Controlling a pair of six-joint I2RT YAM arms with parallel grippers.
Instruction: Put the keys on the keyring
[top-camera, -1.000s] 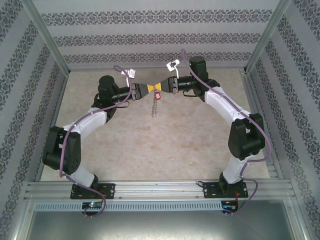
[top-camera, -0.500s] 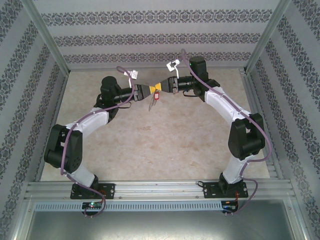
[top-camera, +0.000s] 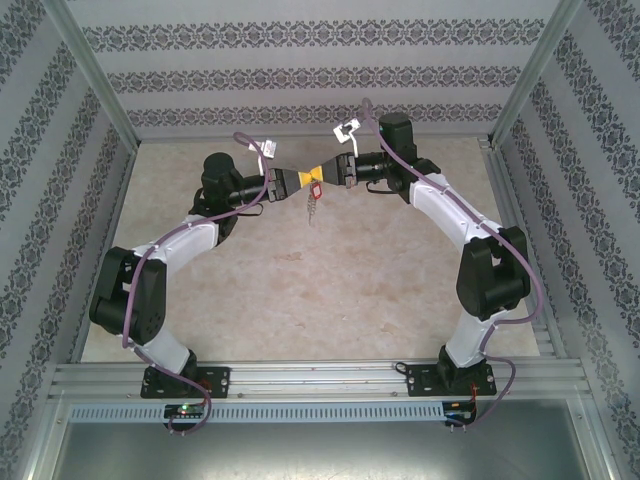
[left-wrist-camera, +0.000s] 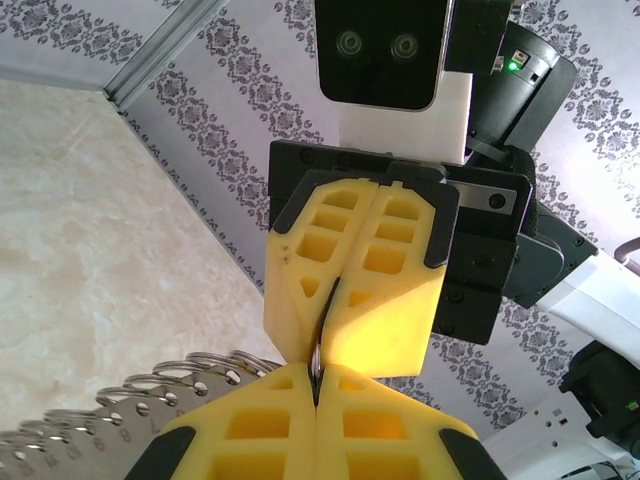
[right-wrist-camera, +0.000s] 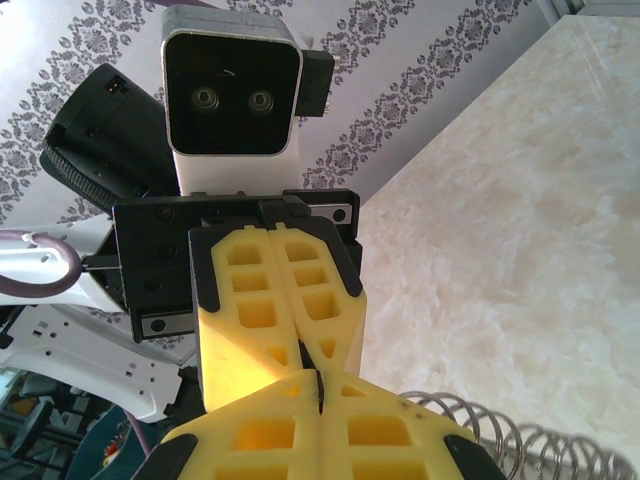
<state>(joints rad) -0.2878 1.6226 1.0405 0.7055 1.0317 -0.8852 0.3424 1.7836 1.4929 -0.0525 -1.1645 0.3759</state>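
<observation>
High above the far middle of the tabletop (top-camera: 330, 290), the left gripper (top-camera: 308, 180) and right gripper (top-camera: 324, 178) meet tip to tip, reaching in from the left and right sides. Both are pressed together. In the left wrist view a thin sliver of metal (left-wrist-camera: 316, 362) runs in the seam where the two sets of yellow fingers butt against each other. I judge it to be an edge of the keyring, clamped from both sides, though the pictures do not settle whether the key's blade is caught in the pinch too. The keyring (top-camera: 310, 207) hangs just below the meeting point, clear of the tabletop. Its row of small rings (left-wrist-camera: 185, 372) fans out beside the fingers and also shows in the right wrist view (right-wrist-camera: 500, 432). The keys (top-camera: 316, 187) show from above as a small red tag at the junction, touching or just under the fingertips. Holding the work in the air between two opposed pinches probably serves to steady the loop at two points, so one side can anchor it while the other works the key onto a ring. Letting it dangle keeps the rings free and separated by their own weight. Whether the key is already threaded is too small to tell.
</observation>
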